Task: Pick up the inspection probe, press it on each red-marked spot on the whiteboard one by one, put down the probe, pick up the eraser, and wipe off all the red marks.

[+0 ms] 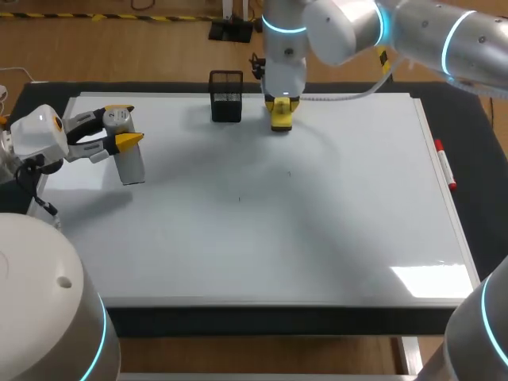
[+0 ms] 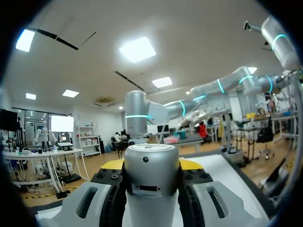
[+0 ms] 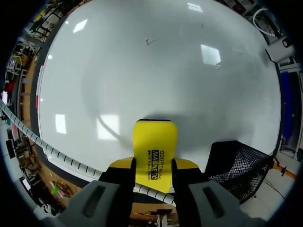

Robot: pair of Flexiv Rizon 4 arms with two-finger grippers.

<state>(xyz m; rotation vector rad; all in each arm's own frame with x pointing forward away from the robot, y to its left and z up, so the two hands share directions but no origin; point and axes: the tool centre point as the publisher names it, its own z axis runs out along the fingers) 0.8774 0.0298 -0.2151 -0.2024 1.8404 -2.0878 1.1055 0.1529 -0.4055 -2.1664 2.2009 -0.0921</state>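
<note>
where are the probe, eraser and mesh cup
probe (image 1: 132, 165), head view, lower body
eraser (image 3: 155, 149), right wrist view, yellow top face
mesh cup (image 1: 226, 99), head view, front wall

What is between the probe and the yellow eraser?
In the head view, a black mesh holder stands roughly between probe and eraser, nearer the eraser, just behind their line; the rest is bare whiteboard.
</note>
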